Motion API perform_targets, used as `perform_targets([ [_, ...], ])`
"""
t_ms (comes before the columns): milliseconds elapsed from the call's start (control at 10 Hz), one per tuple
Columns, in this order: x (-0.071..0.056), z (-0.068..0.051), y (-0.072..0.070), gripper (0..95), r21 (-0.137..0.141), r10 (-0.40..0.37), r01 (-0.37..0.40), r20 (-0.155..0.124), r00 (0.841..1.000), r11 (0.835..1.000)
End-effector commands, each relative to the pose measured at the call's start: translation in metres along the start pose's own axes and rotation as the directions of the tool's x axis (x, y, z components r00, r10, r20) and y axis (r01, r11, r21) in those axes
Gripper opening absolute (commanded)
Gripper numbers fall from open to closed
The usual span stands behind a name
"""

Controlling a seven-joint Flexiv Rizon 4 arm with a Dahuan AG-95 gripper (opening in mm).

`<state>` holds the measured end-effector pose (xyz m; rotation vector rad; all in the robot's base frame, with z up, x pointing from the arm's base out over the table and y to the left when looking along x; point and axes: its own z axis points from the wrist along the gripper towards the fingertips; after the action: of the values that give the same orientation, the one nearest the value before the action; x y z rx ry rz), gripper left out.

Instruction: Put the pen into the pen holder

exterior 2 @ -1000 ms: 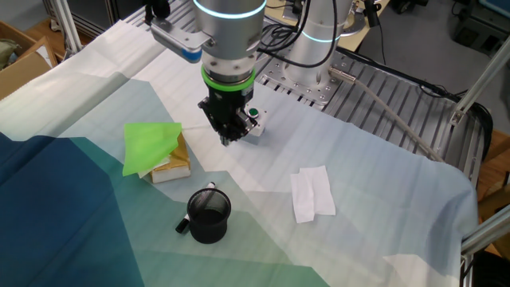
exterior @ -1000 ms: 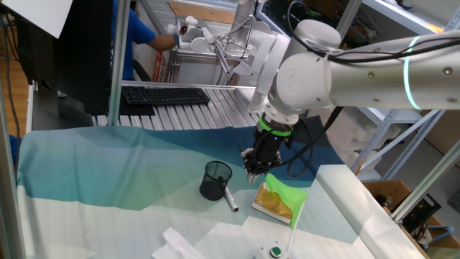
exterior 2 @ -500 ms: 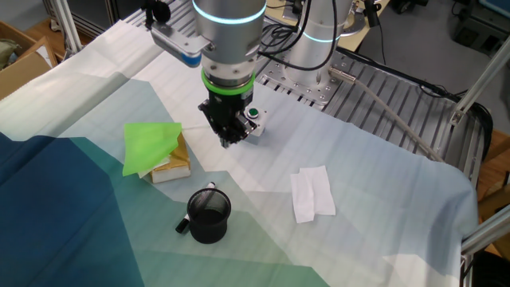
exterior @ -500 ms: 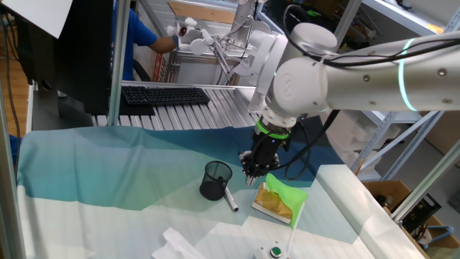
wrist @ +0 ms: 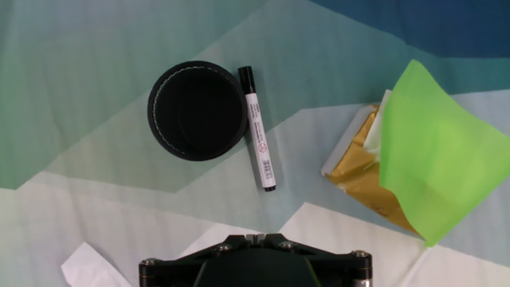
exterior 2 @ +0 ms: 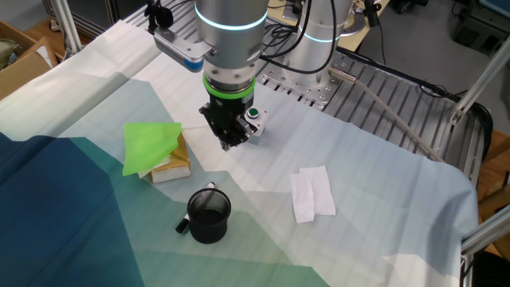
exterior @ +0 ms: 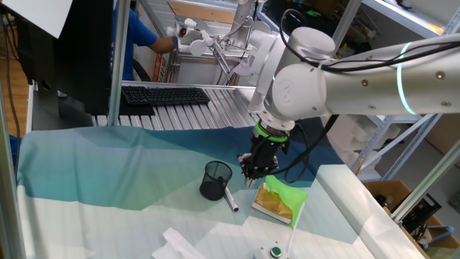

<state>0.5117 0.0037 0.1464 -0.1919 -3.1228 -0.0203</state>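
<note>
Pen (wrist: 257, 127) flat on worktop (wrist: 96, 104), just beside pen holder (wrist: 197, 110), apparently touching its wall; dark cap end level with holder. Pen holder upright. Gripper (exterior 2: 229, 141) above worktop, well apart from pen holder, holding nothing; whether fingers apart or together, cannot tell. Green cloth (wrist: 434, 151) over gold-and-white packet, near pen holder.

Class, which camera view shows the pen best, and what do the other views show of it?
The hand view: the pen lies full-length beside the pen holder, unobstructed. One fixed view shows it small beside the holder; the other shows only its ends behind the holder.
</note>
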Motion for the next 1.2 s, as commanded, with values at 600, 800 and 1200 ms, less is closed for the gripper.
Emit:
perform_targets([
  [600,-0.007,0.027,-0.016,0.0,0.011,-0.077,0.077,-0.004,0.997,0.997],
  [800,-0.008,0.042,-0.023,0.0,0.010,-0.080,0.080,-0.002,0.997,0.997],
  [1200,-0.007,0.065,-0.026,0.0,0.003,-0.080,0.080,0.000,0.997,0.997],
])
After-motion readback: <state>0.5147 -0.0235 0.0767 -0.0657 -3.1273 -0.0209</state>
